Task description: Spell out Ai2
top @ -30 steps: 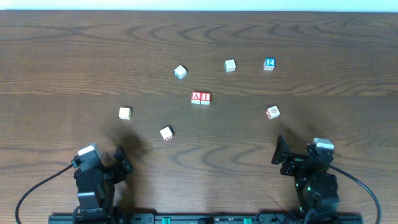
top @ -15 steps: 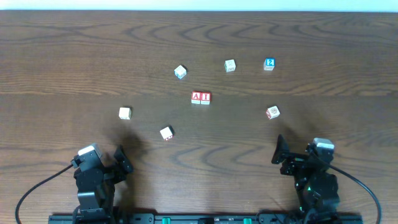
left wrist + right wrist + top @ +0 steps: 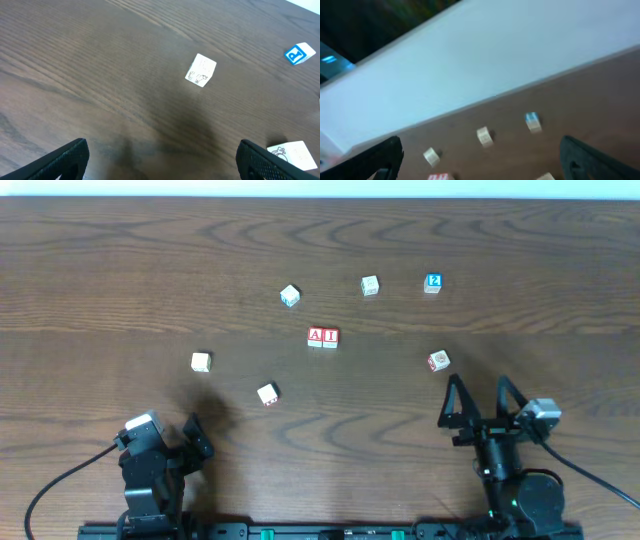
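Note:
Two red-faced blocks, A and I, sit side by side at the table's middle. The blue 2 block stands at the back right; it also shows in the right wrist view. My left gripper is open and empty at the front left. My right gripper is open and empty at the front right, raised off the table, its fingers pointing toward the back.
Loose pale blocks lie around: one with blue, one at the back, one near my right gripper, one and one at the left. The left wrist view shows a pale block.
My right arm has lifted and swung its gripper up and forward, fingers now spread and pointing toward the back. The left arm and all blocks have not moved.

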